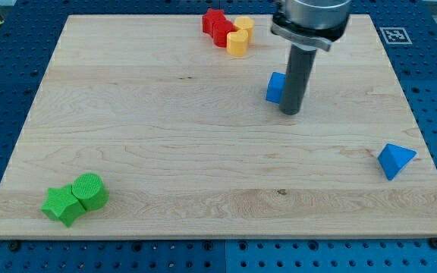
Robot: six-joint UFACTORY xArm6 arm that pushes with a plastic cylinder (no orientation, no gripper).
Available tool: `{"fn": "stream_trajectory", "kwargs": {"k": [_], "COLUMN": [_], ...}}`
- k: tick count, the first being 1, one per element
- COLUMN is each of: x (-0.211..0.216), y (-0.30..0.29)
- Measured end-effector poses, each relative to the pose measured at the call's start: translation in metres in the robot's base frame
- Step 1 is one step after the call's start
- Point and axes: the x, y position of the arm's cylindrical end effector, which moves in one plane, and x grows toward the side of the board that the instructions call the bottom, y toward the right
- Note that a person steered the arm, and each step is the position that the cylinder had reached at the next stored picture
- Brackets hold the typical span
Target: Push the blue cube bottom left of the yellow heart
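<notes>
1 blue cube [275, 87] touches my tip [290, 112] on its left, below the yellow heart [239, 38], the rod holding nothing

Bright, even overhead light; sharp focus throughout, soft short shadows beneath the blocks, no glare on the board [165, 152].

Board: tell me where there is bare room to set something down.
The widest bare stretch of the board runs from my tip and the blue cube left and down to the green blocks. Bare too: between those and the blue triangular block. Crowded: the top edge around the red block and yellow heart.
</notes>
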Motion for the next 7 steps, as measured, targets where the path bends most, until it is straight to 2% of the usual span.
{"fn": "stream_trajectory", "kwargs": {"k": [2,7], "x": [-0.013,-0.073], "y": [0.006,-0.074]}}
